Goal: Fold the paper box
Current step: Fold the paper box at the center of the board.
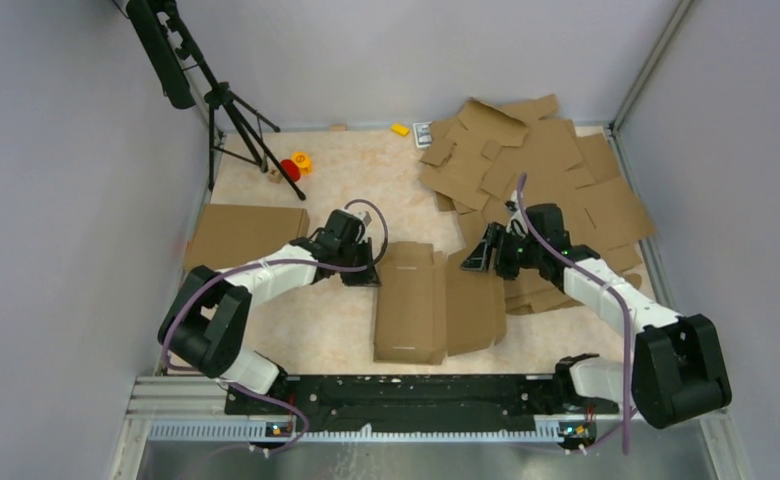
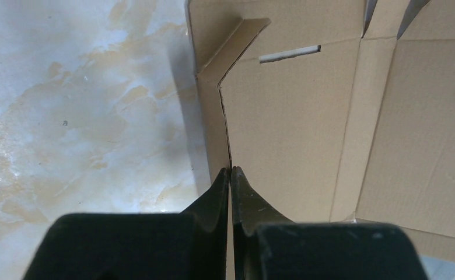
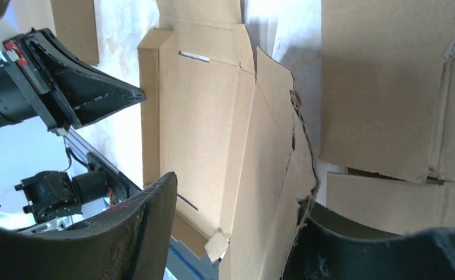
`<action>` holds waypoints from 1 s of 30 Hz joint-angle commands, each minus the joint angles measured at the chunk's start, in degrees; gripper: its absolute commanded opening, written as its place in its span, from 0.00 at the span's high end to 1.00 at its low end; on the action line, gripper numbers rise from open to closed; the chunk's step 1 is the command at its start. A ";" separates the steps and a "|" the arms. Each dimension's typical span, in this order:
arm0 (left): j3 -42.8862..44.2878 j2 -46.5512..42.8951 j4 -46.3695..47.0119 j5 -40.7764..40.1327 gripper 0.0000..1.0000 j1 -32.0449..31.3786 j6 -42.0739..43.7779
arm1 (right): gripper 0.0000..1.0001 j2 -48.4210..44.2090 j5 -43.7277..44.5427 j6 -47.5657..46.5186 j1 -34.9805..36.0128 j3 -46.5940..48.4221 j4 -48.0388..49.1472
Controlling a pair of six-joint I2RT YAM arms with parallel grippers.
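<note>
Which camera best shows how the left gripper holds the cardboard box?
Left wrist: the left gripper is shut on the raised side wall of the paper box. The top view shows it small at the box's edge; the right wrist view shows it side-on, contact unclear.

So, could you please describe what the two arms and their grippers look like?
The left arm and right arm have white link shells between chunky black joint housings. A purple cable loops along each. The left gripper and right gripper are matte black with tapered, wedge-shaped fingers. The left one has a small red tag.
</note>
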 commanded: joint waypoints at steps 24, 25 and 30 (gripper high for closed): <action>3.64 0.43 2.74 -2.53 0.99 4.84 -3.34 | 0.20 -16.57 29.11 -4.96 13.37 18.15 -35.65; 4.38 0.84 2.60 -2.48 0.99 5.55 -3.18 | 0.24 -16.64 25.86 -4.16 13.48 17.81 -34.51; 8.21 2.97 1.06 -1.66 0.96 7.72 -1.77 | 0.28 -16.90 21.24 -0.26 17.07 17.77 -30.39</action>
